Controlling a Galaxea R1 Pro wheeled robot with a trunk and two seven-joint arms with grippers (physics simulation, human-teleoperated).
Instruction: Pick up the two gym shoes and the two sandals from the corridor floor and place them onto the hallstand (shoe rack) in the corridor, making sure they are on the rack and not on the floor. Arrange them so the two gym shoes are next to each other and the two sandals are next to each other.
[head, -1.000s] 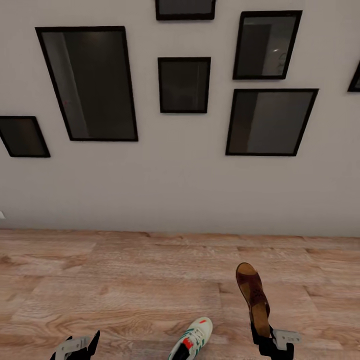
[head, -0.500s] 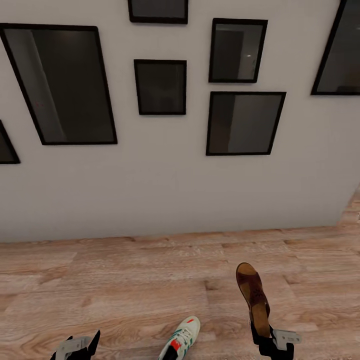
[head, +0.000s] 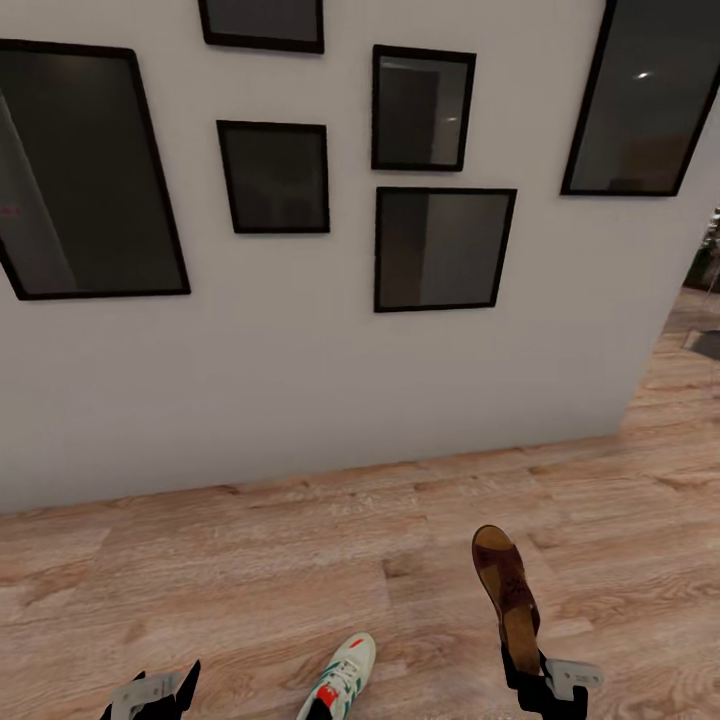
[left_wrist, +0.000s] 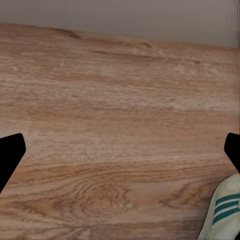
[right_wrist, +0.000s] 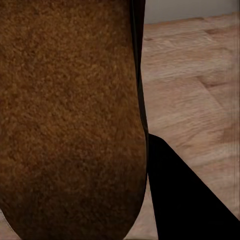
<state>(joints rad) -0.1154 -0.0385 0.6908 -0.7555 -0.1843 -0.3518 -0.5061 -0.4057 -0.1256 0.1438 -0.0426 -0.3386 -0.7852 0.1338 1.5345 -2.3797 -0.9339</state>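
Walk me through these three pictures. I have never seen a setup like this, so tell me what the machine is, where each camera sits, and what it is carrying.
This is a simulated wheeled robot with two arms, each ending in a two-fingered gripper.

The big picture comes from a camera on its head, looking forward and down. It faces a pale wall hung with black picture frames above a wood-plank corridor floor. At the bottom edge you see the left gripper and the right gripper.

The other two pictures come from cameras on the wrists, looking along the fingers. The left wrist view shows bare planks between dark fingertips, so that gripper is open and holds nothing. A gym shoe, white with green stripes, lies on the floor beside it.

The right gripper is shut on a brown sandal, which sticks forward from it; in its wrist view the sandal looms close.
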